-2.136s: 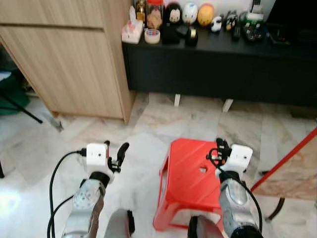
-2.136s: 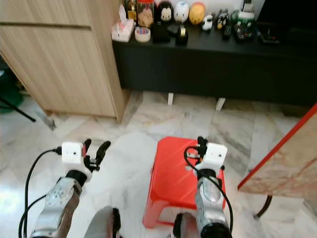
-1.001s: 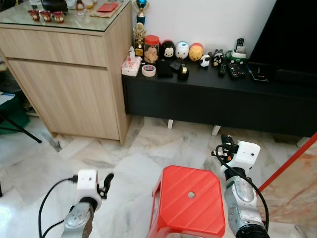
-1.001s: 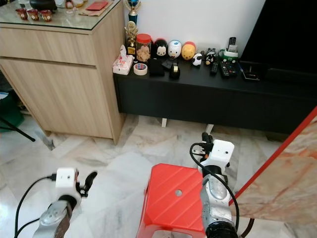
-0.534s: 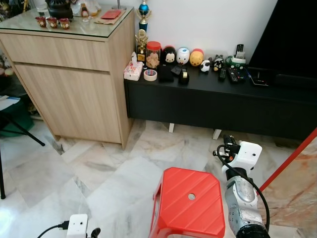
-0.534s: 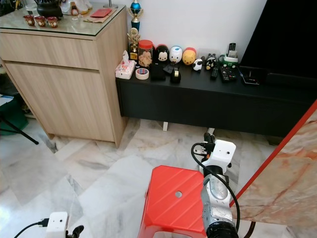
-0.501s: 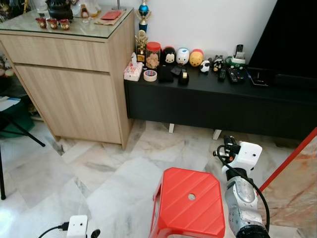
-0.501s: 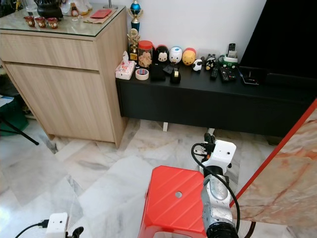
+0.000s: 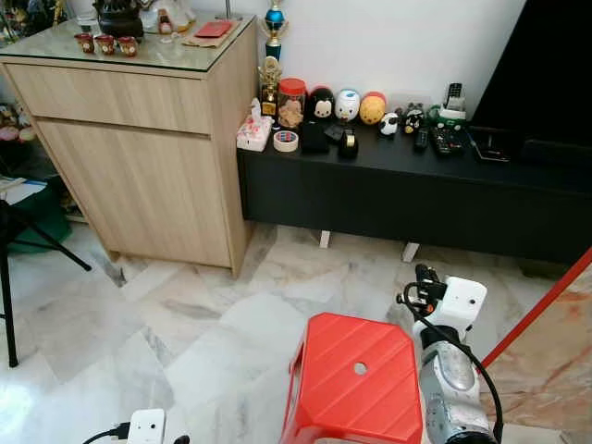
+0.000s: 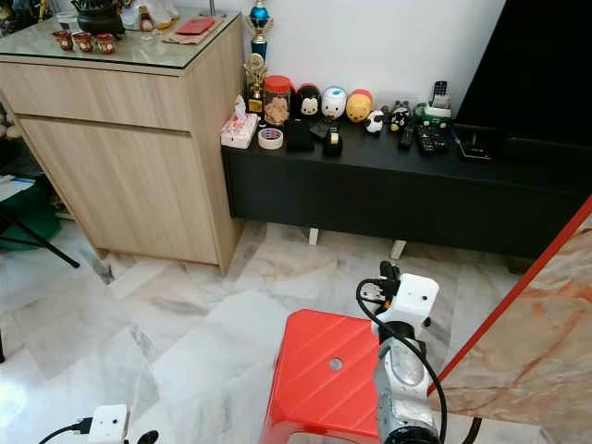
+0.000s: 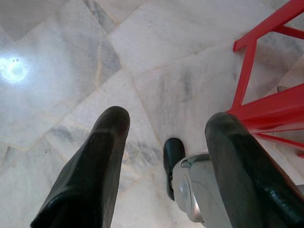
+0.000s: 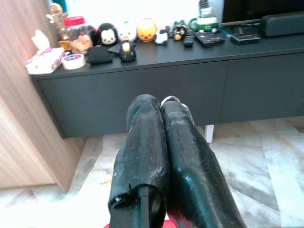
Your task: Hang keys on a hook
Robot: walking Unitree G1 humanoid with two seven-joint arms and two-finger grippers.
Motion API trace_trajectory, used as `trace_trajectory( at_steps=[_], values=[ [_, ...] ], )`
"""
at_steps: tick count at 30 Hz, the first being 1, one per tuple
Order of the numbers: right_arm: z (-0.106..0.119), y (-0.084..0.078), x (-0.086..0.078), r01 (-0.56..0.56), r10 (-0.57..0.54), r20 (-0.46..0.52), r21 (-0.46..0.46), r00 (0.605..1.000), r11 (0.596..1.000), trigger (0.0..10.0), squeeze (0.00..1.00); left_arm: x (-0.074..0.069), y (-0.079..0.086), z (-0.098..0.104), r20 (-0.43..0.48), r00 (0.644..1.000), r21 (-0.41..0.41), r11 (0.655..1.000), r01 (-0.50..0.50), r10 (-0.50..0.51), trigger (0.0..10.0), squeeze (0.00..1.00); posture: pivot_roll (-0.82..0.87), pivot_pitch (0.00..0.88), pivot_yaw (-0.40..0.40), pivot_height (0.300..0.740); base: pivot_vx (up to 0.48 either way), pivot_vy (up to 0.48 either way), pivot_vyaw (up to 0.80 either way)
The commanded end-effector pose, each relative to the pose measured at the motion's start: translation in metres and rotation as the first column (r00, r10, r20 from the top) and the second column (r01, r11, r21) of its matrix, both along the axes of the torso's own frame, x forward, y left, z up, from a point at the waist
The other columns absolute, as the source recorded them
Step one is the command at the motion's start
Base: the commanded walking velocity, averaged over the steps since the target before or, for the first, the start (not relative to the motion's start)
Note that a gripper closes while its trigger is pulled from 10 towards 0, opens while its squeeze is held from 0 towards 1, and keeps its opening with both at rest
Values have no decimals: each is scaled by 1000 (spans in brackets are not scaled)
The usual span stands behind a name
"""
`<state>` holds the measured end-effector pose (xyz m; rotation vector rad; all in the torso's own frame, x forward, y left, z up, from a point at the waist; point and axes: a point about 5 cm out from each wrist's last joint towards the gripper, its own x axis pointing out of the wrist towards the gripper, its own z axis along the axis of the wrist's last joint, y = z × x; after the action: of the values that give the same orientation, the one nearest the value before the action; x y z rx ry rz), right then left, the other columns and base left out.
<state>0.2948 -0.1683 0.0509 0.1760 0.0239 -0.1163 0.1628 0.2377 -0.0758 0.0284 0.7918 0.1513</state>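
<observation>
My right claw (image 12: 161, 118), pressed together on a silver key ring (image 12: 172, 100), faces twelve o'clock; finding a hook comes next, I judge.

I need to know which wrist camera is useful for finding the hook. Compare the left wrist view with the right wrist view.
Left wrist view alone: the left gripper, fingers open, pointing down at a glare spot on the tiles and the robot's own foot.

Right wrist view alone: the right gripper, shut, with a silver ring peeking out at its tips, facing the black console with its figurines, tape roll and the wooden cabinet.

Both: the marble floor and some of the red stool. No hook is visible.
</observation>
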Motion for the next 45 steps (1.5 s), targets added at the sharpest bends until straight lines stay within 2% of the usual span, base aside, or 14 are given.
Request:
trace_trajectory(
  at_steps=[1,10,21,39,45],
  values=[
    [5,-1,3,-1,1,12,-6,1000,1000,10000,0,-5,-3,-3,-18,1000,-11,1000,-2,1,10000,0,60,0,-79,740,0,0,0],
    [3,-2,2,8,-8,-2,-7,1000,1000,10000,0,-5,-5,-4,-25,1000,-12,1000,1,-1,10000,0,61,0,-80,740,0,0,0],
    [3,-1,2,12,-12,-3,-6,1000,1000,10000,0,-2,-8,-3,-11,1000,-16,1000,9,-9,10000,0,62,0,-79,740,-292,0,0],
    [3,0,2,15,-15,-6,-3,1000,1000,10000,0,-6,-8,-5,-17,1000,-16,1000,5,-5,10000,0,62,0,-81,740,-318,0,0],
    [3,-1,2,15,-15,-8,-6,1000,1000,10000,0,-6,-7,-5,-14,1000,-15,1000,4,-4,10000,0,63,0,-83,740,0,0,0]
  ],
)
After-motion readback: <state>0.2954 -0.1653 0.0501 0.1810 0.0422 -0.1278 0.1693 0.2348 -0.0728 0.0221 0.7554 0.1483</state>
